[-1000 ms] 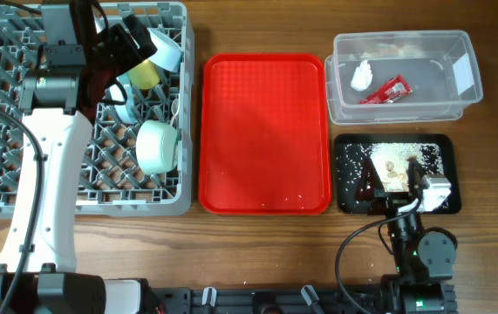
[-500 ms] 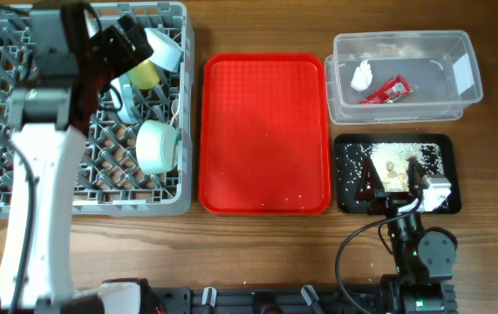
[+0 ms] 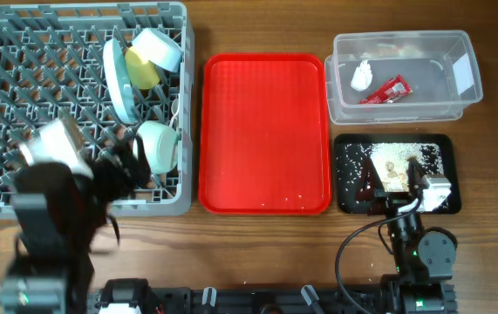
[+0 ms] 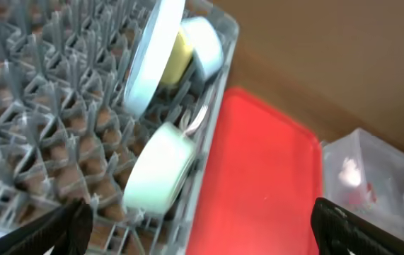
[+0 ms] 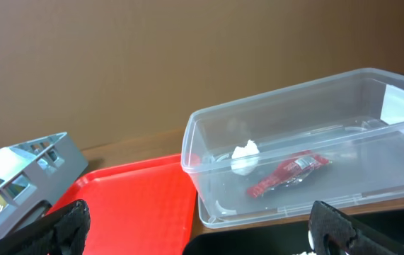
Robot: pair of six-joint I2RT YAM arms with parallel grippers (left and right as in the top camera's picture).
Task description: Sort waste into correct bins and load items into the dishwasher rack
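The grey dishwasher rack (image 3: 22, 87) holds an upright light blue plate (image 3: 116, 80), the yellow cup (image 3: 142, 68), a pale cup-like piece (image 3: 157, 48), the mint-green bowl (image 3: 157, 146) and white cutlery (image 3: 177, 106). My left gripper (image 3: 122, 170) is blurred at the rack's near edge. It is open and empty in the left wrist view (image 4: 202, 227), with the bowl (image 4: 159, 166) ahead of it. The clear tub (image 3: 401, 37) holds the napkin (image 3: 361, 76) and red wrapper (image 3: 386, 90). My right gripper (image 3: 397, 187) is open and empty over the black tray (image 3: 344, 174), which holds rice scraps (image 3: 392, 161).
A red tray (image 3: 264, 131) lies between the rack and the two bins. The right wrist view shows the tub (image 5: 371, 92), the wrapper (image 5: 290, 173) and the red tray (image 5: 131, 205). A cable (image 3: 353, 244) loops by the right arm's base.
My left arm has swung from the rack's far side, by the plate and cups, back to its near edge, empty. The right arm has not moved.
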